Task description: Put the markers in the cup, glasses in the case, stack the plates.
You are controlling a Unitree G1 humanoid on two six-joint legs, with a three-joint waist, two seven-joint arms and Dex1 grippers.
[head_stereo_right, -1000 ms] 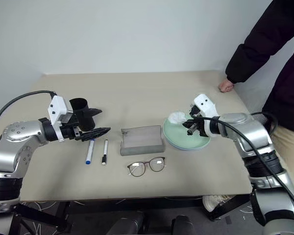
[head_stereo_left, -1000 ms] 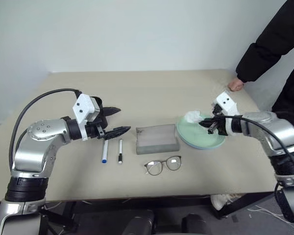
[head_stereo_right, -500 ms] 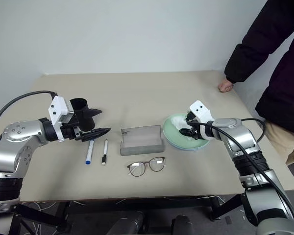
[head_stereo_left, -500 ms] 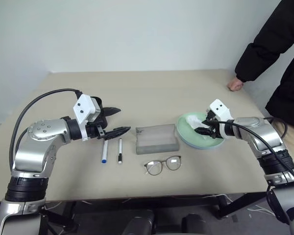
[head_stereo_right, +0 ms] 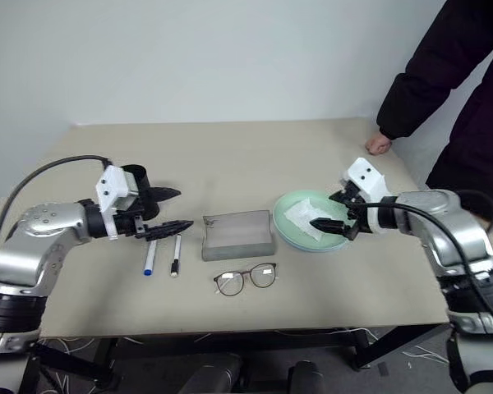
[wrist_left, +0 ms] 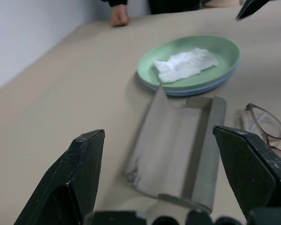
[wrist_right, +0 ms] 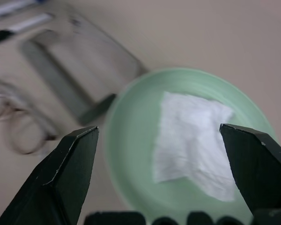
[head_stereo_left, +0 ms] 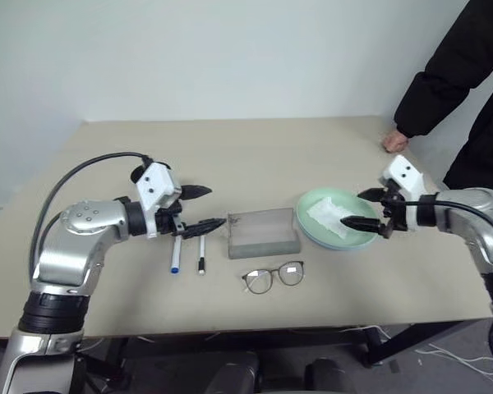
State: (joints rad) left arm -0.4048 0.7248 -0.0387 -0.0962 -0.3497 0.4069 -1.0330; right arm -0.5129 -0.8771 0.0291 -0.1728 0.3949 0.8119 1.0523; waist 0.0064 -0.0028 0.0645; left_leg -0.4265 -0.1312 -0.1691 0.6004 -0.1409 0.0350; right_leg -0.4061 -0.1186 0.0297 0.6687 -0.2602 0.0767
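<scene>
1. The table (head_stereo_left: 255,148) carries all task items; a person's hand (head_stereo_left: 393,142) rests on its far right edge
2. The left gripper (head_stereo_left: 204,208) hovers above the markers, fingers spread apart and holding nothing. It points toward the case
3. The right gripper (head_stereo_left: 366,208) hovers just over the right-hand rim of the plates, fingers wide apart and holding nothing. It points toward the tissue
4. The blue-capped marker (head_stereo_left: 176,252) and the black-capped marker (head_stereo_left: 201,252) lie side by side on the table, nearly parallel and slightly apart, just left of the case. Their far ends sit beneath the left gripper's lower finger
5. The cup (head_stereo_right: 135,177) stands behind the left gripper, largely hidden by it, with its dark rim visible in the right eye view
6. The case (head_stereo_left: 264,232) lies at the table centre between the markers and the plates. In the left wrist view its top is an open tray
7. The glasses (head_stereo_left: 274,277) lie on the table just in front of the case, toward the robot, lenses facing up
8. The green plate (head_stereo_left: 314,226) sits stacked on the blue plate (wrist_left: 196,90), whose edge shows beneath it in the left wrist view
9. A white tissue (head_stereo_left: 329,211) lies flat inside the green plate
</scene>
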